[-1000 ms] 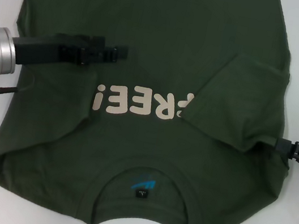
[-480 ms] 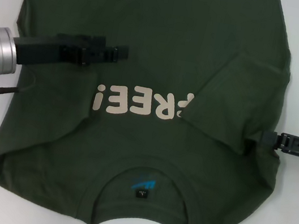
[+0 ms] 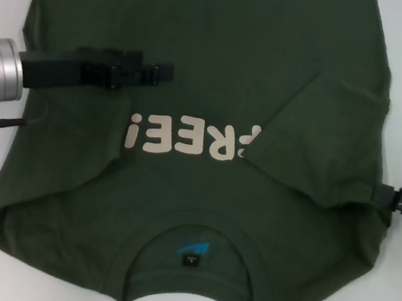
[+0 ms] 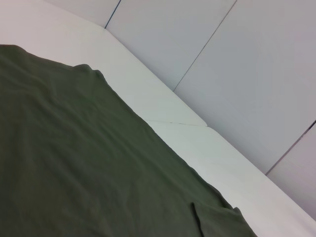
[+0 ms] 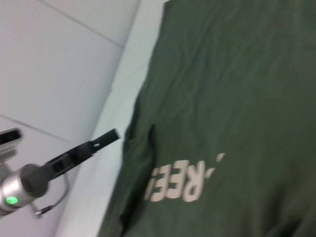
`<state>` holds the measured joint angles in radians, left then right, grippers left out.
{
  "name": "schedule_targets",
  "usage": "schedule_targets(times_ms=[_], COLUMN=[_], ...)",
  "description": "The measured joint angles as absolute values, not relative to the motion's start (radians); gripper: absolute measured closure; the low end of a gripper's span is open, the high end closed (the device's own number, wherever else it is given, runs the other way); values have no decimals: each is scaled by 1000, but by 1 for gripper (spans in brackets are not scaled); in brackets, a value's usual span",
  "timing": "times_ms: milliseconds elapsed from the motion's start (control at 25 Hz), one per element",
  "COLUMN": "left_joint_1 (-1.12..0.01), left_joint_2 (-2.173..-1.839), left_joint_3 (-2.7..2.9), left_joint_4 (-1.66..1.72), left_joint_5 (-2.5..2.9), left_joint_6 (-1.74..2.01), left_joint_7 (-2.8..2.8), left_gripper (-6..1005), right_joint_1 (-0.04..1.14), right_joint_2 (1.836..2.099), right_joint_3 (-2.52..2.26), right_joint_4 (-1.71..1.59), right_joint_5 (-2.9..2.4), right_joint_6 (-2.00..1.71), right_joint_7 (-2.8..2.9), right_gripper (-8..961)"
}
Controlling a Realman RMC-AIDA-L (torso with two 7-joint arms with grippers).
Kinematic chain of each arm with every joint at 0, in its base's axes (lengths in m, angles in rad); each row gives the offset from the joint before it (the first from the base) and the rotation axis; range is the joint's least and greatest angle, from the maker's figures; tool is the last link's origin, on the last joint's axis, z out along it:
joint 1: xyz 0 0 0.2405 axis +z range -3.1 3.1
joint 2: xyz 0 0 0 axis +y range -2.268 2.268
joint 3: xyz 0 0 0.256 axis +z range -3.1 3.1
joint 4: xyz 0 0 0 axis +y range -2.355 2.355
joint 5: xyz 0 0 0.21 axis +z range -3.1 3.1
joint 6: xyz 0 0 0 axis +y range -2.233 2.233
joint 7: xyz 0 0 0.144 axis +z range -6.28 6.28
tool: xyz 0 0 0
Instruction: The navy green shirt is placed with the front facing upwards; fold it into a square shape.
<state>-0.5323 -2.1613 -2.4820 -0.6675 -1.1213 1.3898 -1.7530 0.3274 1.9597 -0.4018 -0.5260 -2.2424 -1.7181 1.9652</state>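
While left gripper [image 3: 164,73] stays, right gripper [image 3: 388,194] has retreated off the shirt [image 3: 206,28].

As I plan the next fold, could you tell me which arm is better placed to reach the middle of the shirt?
Probably the left: the left tool hovers over the dark olive-green cotton T-shirt; the right tool sits beside a folded sleeve.

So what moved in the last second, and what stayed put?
The right gripper slid in along the shirt's right edge, then backed out again to about where it began. The navy green shirt, with its right sleeve folded over the front, kept its shape. The left gripper stayed over the chest.
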Motion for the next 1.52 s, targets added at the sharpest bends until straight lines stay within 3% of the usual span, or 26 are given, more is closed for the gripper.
schedule_targets(times_ms=[320,800,1520], left_joint_1=[-532,-529,-537], left_joint_2=[-2161,-2161,-2162], left_joint_3=[-2482,-2482,-2482], left_joint_4=[-666,-661,-653], left_joint_5=[-1121,-1121,-1121], left_joint_6=[1390,1390,1388], left_joint_7=[-1752,-1746,-1739], left_gripper=[112,111,111], right_joint_1=[292,283,263], right_joint_2=[1954,1974,1967], right_joint_3=[-406,-412,-381], right_joint_4=[-518,-515,-520], right_joint_5=[-2260,-2272,-2263], right_joint_6=[-1668,-1682,-1882], right_joint_7=[1964,1951,1901], right_gripper=[137,138,138])
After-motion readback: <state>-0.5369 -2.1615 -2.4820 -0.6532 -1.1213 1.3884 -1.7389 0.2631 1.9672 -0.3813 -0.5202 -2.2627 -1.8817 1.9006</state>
